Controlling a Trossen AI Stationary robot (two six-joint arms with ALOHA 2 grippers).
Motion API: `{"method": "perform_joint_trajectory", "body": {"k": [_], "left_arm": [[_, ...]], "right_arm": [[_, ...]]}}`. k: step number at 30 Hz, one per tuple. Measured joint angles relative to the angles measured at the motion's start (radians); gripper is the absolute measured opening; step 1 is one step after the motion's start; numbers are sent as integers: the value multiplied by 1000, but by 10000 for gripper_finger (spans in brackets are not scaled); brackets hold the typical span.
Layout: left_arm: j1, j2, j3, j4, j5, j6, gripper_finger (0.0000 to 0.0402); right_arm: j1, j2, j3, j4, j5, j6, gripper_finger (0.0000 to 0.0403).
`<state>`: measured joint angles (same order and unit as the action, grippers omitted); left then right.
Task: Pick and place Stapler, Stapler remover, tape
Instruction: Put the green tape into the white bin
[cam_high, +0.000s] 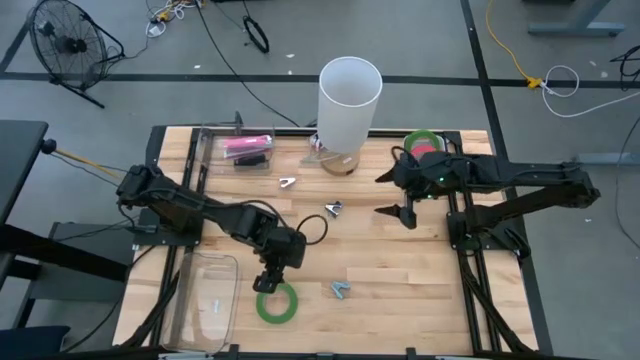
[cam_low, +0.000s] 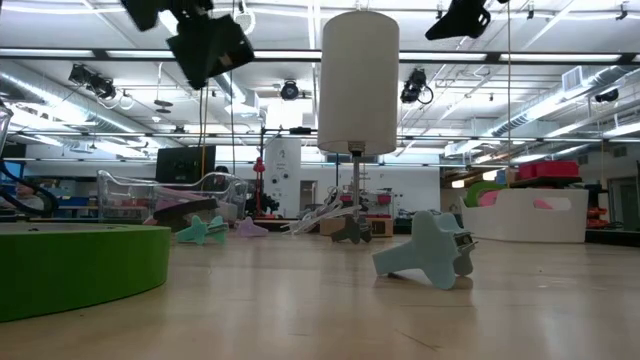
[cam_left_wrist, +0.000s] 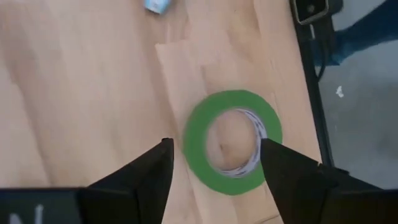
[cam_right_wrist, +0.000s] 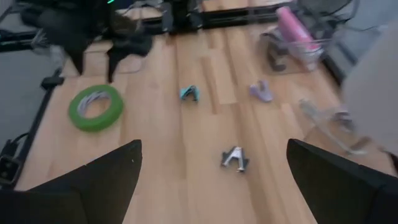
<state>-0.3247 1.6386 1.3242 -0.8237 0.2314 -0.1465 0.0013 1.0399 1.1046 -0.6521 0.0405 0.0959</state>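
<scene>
The left pincer (cam_high: 269, 284) is shown well above a green tape ring (cam_high: 278, 302) that lies flat on the desk (cam_high: 400, 280) near its front edge. The jaws stand partly apart and nothing is held between them. In the left wrist view the ring (cam_left_wrist: 231, 142) is seen between and beyond the fingers (cam_left_wrist: 152, 174). For a sound grasp, one finger is best lowered into the open centre and the other outside the band. The right pincer (cam_high: 395, 195) waits wide open and empty near the white cylinder (cam_high: 349, 100).
</scene>
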Motion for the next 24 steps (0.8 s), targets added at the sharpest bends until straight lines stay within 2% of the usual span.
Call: {"method": "perform_joint_trajectory", "body": {"k": [4, 13, 20, 24], "left_arm": [[-24, 11, -24, 34, 3, -39, 253], [-81, 136, -24, 55, -1, -77, 317], [-112, 228, -24, 51, -114, -86, 306], [-119, 262, -24, 51, -118, -92, 299]], "right_arm": [[0, -21, 0, -5, 44, -3, 398], [0, -19, 0, -35, 56, 5, 398], [0, -19, 0, -49, 57, 20, 398], [0, -19, 0, -55, 57, 27, 398]]}}
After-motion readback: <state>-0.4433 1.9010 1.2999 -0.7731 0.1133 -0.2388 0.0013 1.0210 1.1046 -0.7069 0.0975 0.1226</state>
